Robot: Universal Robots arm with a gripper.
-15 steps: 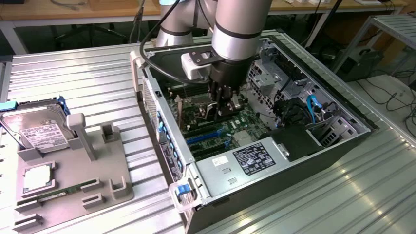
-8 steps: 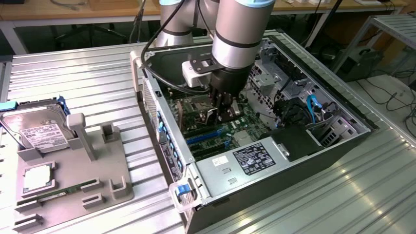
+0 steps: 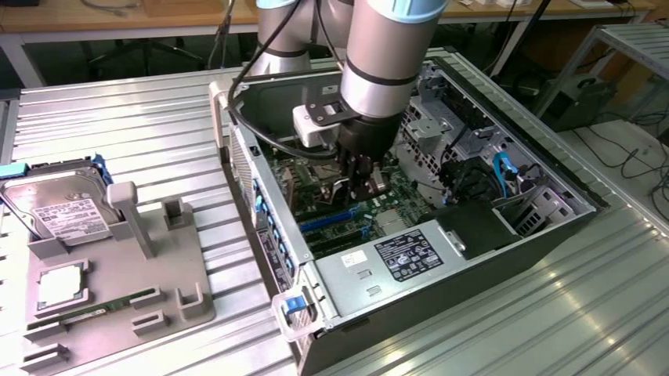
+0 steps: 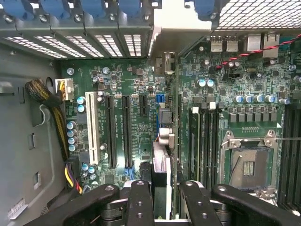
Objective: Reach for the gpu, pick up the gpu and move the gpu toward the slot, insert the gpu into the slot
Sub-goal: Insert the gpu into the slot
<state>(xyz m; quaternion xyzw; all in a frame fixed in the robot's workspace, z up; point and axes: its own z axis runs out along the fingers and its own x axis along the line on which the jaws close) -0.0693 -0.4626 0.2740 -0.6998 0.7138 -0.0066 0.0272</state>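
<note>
The open computer case [image 3: 418,196] is seen lying on the metal table [image 3: 136,117], its far corner cut off by the arm. Inside the case, over the motherboard [image 4: 141,122], the gripper [image 4: 164,197] is lowered, its fingers [image 4: 141,202] closed partway on the gpu [image 4: 162,165], held edge-on above the slots; its fan is hidden. Beside the case, a hard drive [image 3: 58,207] is propped in a grey holder [image 3: 115,282].

- Arm [image 3: 381,55]: thick silver-grey tube with a light blue ring at the joint.
- Black cable [image 3: 243,117] loops beside a white bracket [image 3: 316,119].
- Tool [image 4: 161,200]: black fingers [image 4: 141,202] dotted with screws.
</note>
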